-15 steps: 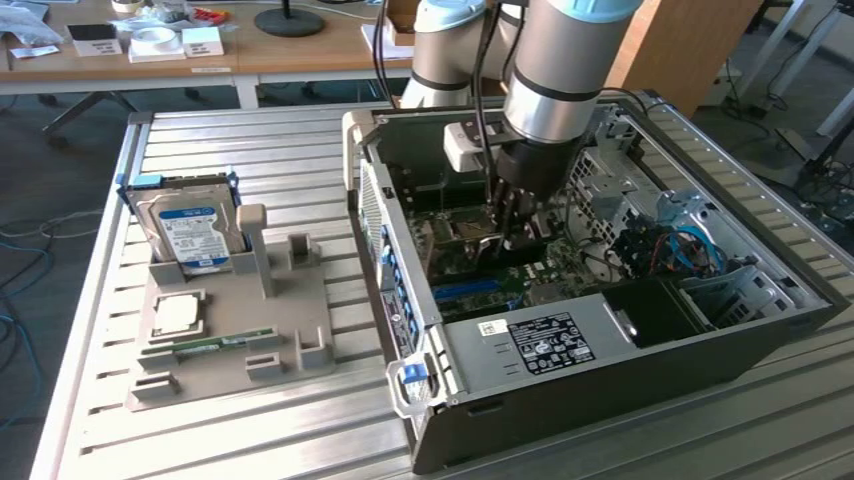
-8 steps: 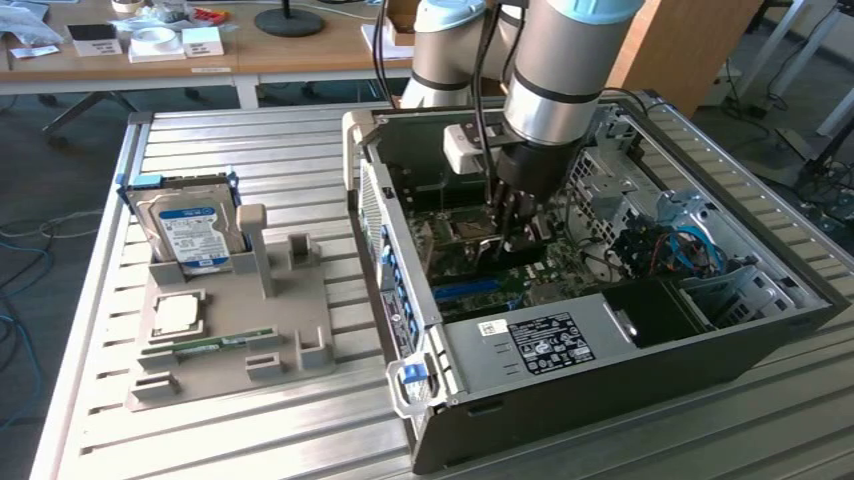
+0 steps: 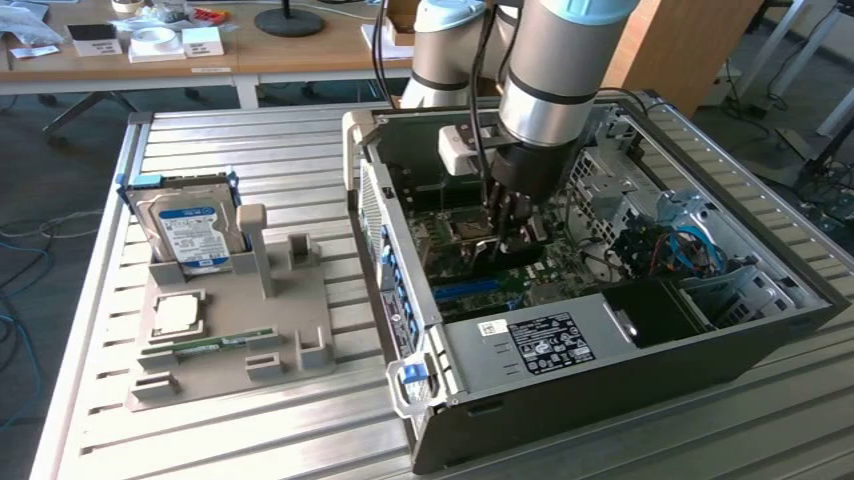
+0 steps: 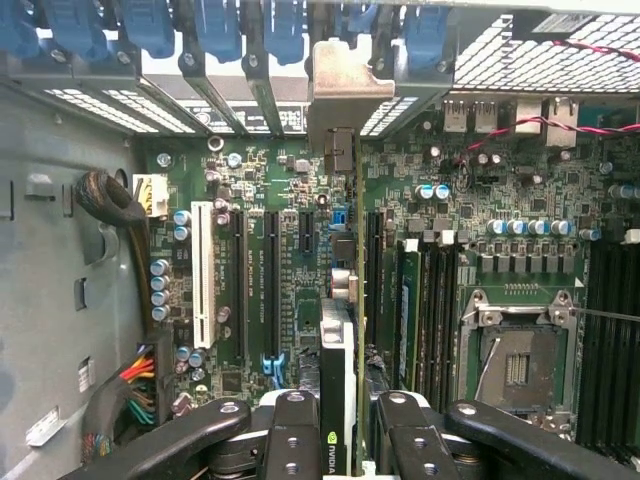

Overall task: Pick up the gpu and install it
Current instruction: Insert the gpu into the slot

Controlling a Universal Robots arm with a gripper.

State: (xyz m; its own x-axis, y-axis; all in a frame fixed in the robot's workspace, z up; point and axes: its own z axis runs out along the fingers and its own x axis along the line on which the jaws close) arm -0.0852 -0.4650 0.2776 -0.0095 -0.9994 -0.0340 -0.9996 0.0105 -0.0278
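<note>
My gripper (image 3: 518, 240) reaches down inside the open computer case (image 3: 574, 390), over the green motherboard (image 4: 250, 180). In the wrist view its black fingers (image 4: 290, 440) are shut on the gpu (image 4: 340, 350), seen edge-on as a thin card. The card's silver metal bracket (image 4: 338, 95) sits at the case's rear slot openings. The card stands upright between the long black expansion slots (image 4: 270, 290) and the memory slots (image 4: 420, 300). I cannot tell whether its lower edge is seated in a slot. In the exterior view the gpu (image 3: 515, 258) is a dark shape under the fingers.
A grey fixture (image 3: 314, 300) at the exterior view's left holds a silver hard drive (image 3: 194, 230), a CPU chip (image 3: 178, 313) and a green memory stick (image 3: 214, 346). Blue slot latches (image 4: 215, 25), cable bundles (image 4: 140, 385) and the empty CPU socket (image 4: 515, 365) surround the card.
</note>
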